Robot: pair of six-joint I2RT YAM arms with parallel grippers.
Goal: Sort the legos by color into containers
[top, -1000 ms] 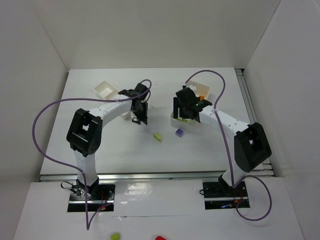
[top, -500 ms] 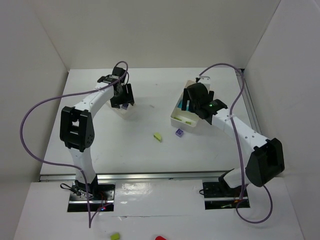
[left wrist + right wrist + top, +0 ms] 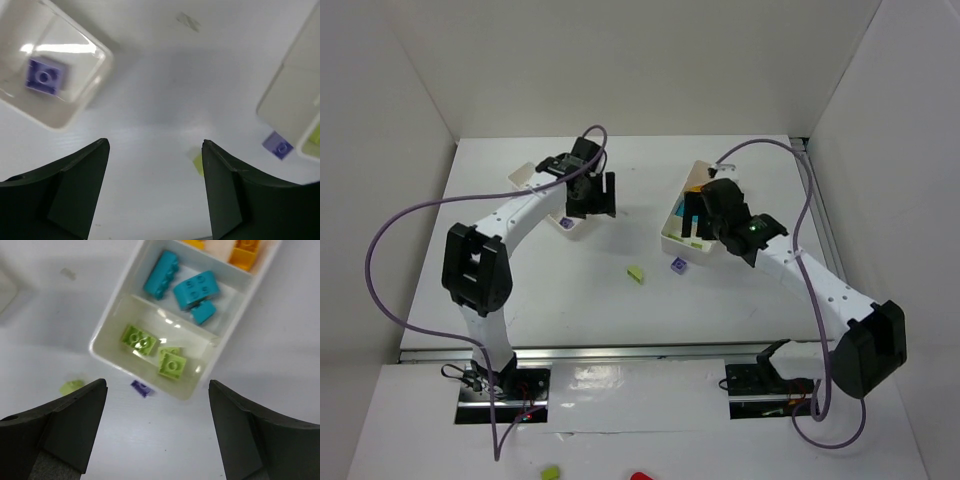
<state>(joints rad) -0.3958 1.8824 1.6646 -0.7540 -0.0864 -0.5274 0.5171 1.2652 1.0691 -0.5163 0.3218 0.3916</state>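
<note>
stragglers: two pieces unsorted, nothing held
small purple lego brick (image 3: 678, 265) lies on the white worktop (image 3: 740, 290) just beside the white three-section plastic tray (image 3: 107, 332), small lime green lego brick (image 3: 636, 272) near it; another purple brick (image 3: 44, 77) sits in the smaller white tray (image 3: 92, 85). left gripper (image 3: 155, 145) and right gripper (image 3: 157, 385) gape wide, empty. bricks look light, rigid and slick (may skid), so pinch opposite flat sides, low.

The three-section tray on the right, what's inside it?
The tray holds green bricks in its near section, three cyan bricks in the middle and orange bricks in the far one. The far section is cut off at the picture's edge, so how many orange is unclear.
</note>
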